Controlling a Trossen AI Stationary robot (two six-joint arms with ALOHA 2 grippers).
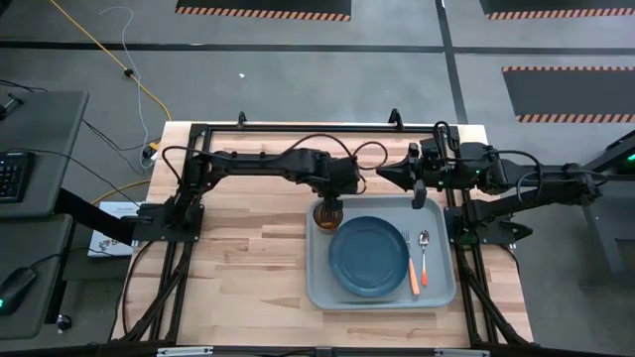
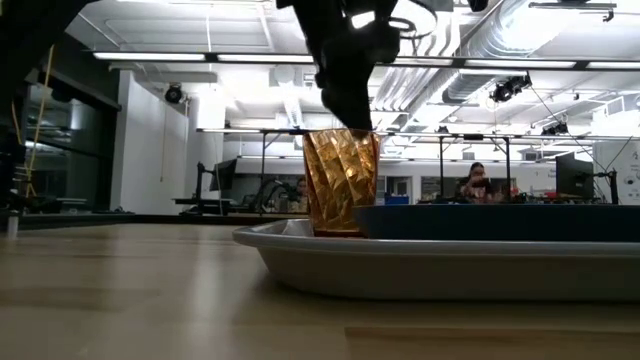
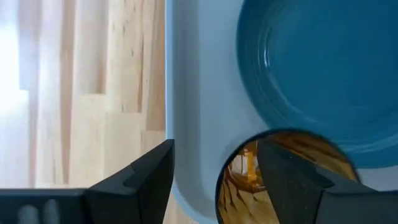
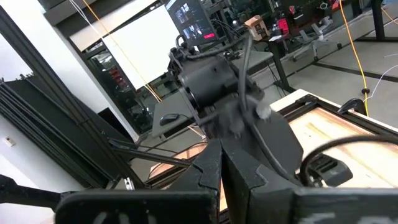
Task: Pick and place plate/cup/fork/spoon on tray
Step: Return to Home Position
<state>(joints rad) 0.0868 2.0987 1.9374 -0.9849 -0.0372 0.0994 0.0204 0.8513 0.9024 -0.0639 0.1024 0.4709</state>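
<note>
Left gripper [image 1: 329, 204]: reaching in from the left of the high view, sitting over the cup [image 1: 327, 215] – fingers [image 3: 146, 171] spread apart, one on either side of the cup wall, not clamping.
Cup: standing upright in the tray's upper left corner, just beside the plate [image 1: 368, 255]; amber, ribbed in the low view [image 2: 340, 180].
Tray [image 1: 322, 288]: lying right of centre on the wooden table [image 1: 248, 258].
Plate: sitting in the tray's middle.
Fork [image 1: 411, 266]: lying right of the plate – orange handle toward the frame's bottom.
Spoon [image 1: 424, 254]: lying just right of the fork.
Right gripper [image 1: 377, 177]: hanging above the tray's upper edge, fingers pressing together, holding nothing.
</note>
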